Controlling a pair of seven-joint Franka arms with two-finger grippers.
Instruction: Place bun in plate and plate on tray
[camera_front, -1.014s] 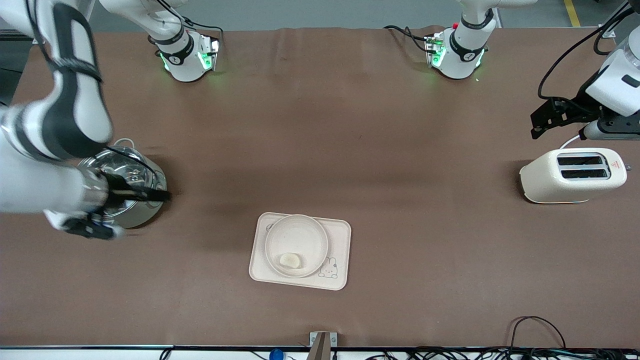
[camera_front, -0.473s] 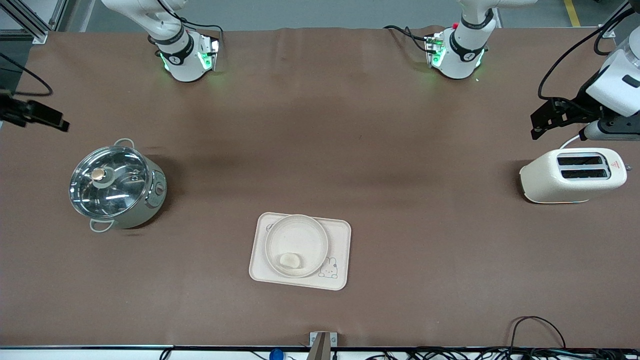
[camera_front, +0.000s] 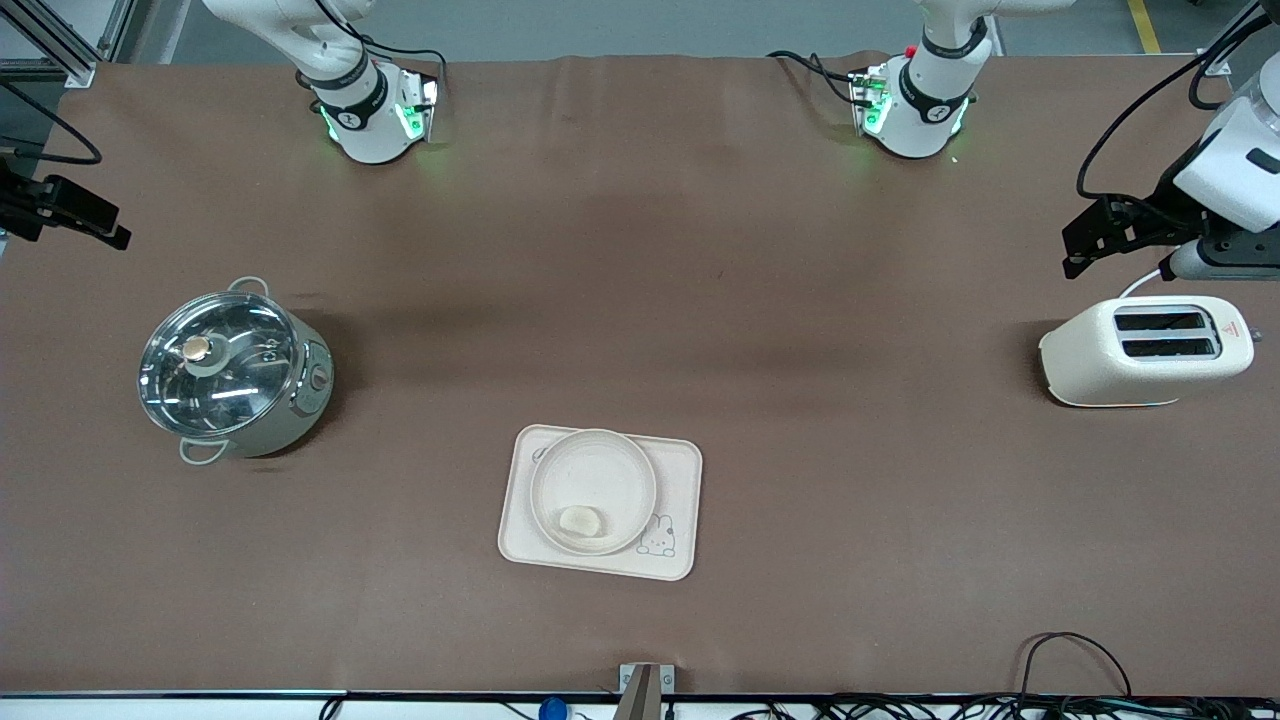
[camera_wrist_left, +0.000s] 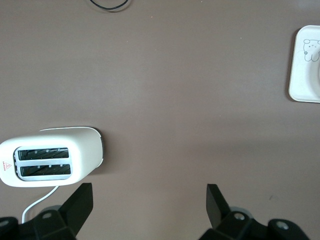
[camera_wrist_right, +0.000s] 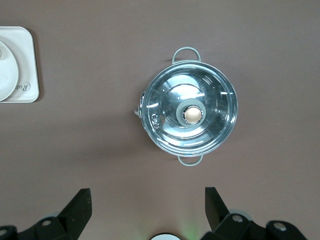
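Fingers apart on both grippers, nothing held: left gripper (camera_wrist_left: 147, 205) up over bare table beside toaster (camera_front: 1146, 349), right gripper (camera_wrist_right: 145, 207) up near pot (camera_front: 232, 375) at its arm's end; I've got both arms waiting. Wide open table btwn them. Bun (camera_front: 581, 519), small, cream, stubby, lies in plate (camera_front: 593, 491) at the camera-side rim, long axis roughly along tray's long side. Plate sits on tray (camera_front: 601, 503), toward the right arm's end.

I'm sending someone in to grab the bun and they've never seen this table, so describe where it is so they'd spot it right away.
Find the cream rectangular tray with a rabbit drawing, in the middle of the brown table's half nearest the front camera. A round plate sits on it. The bun lies in that plate by the rim nearest the camera: a small, rounded, cream-white lump, the only loose item there.
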